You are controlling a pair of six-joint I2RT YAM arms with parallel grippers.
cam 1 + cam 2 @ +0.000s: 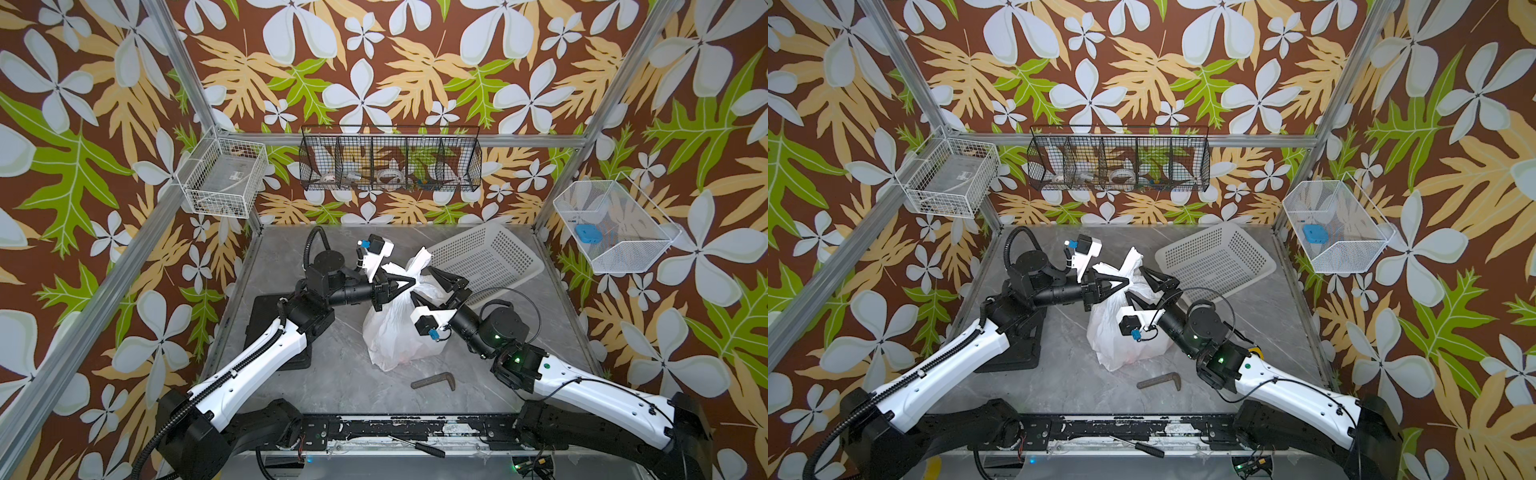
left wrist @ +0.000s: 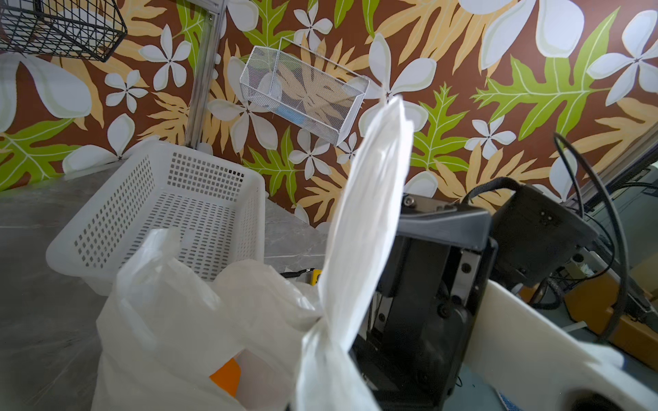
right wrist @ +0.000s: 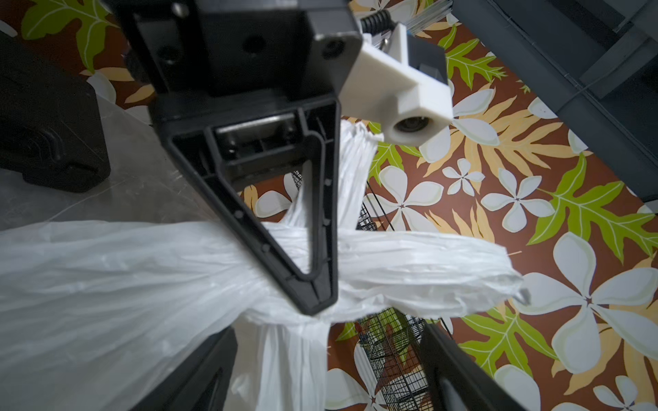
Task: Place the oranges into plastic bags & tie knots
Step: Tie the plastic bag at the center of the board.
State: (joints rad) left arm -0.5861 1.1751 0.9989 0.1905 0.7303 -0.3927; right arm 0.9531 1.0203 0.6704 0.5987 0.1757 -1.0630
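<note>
Left gripper (image 1: 410,284): your jaws are pressed together on the knot (image 3: 270,313), the twisted bunch of handles at the bag's top.
Right gripper (image 1: 421,283): your jaws stand wide apart with the bag's gathered neck between them; they clamp nothing.
Plastic bag (image 1: 392,336): it stands on the grey table (image 1: 332,382) between your two arms, two strap ends (image 1: 422,254) sticking out beside the knot.
Orange (image 2: 225,378): you see one through a gap in the bag in the left wrist view; you cannot count any more.
Basket (image 1: 494,253): white, perforated, behind the bag at the table's far right.
</note>
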